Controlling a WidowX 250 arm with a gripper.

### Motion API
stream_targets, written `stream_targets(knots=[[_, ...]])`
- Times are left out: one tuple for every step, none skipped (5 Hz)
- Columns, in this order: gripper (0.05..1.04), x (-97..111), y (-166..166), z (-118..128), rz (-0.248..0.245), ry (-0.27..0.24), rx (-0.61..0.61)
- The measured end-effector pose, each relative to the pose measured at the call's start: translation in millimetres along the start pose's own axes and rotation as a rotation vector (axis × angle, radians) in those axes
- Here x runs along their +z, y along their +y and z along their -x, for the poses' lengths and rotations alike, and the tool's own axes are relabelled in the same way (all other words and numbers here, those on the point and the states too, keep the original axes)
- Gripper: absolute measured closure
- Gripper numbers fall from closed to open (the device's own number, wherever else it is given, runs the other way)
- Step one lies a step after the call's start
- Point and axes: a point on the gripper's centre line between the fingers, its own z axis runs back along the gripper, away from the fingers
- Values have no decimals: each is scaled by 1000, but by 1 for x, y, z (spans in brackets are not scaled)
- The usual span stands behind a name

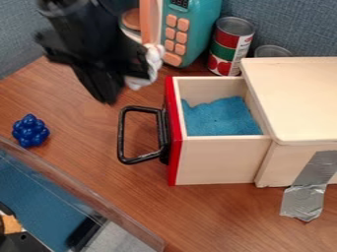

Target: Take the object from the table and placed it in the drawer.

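Note:
The black gripper (pixel 109 86) hangs at the upper left, above the table (pixel 85 118) and left of the drawer, tilted and slightly blurred. A crumpled white thing (pixel 151 66) is at its right side; whether it is held cannot be made out. On the table at the far left lies a small, knobbly dark blue object (pixel 30 131), lower than the gripper in the view and apart from it. The wooden drawer (pixel 217 160), with a red front and black handle (pixel 121 135), is pulled out. Blue cloth-like material (pixel 220 117) lies inside.
A teal toy microwave (pixel 201 29) with its door shut stands behind the gripper. Beside it are a red and green can (pixel 230 47) and another can (pixel 273 51). The drawer's wooden cabinet (pixel 296 93) is at the right, with grey tape (pixel 308 192). A clear-walled bin (pixel 85 197) occupies the lower left.

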Motion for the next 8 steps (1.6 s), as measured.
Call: stream_targets(knots=[[1034,-16,-9,-2,17,36,-14],[1034,-39,-16,-8,11,74,-42],[1034,-56,-21,-18,11,77,-50],[1034,-68,-27,-28,14,87,-56],[1034,-72,-36,-35,27,85,-56],[1034,-66,-48,-43,54,73,-57],[1011,-64,-61,-47,77,80,-70],[859,-63,-63,-45,45,75,-108]])
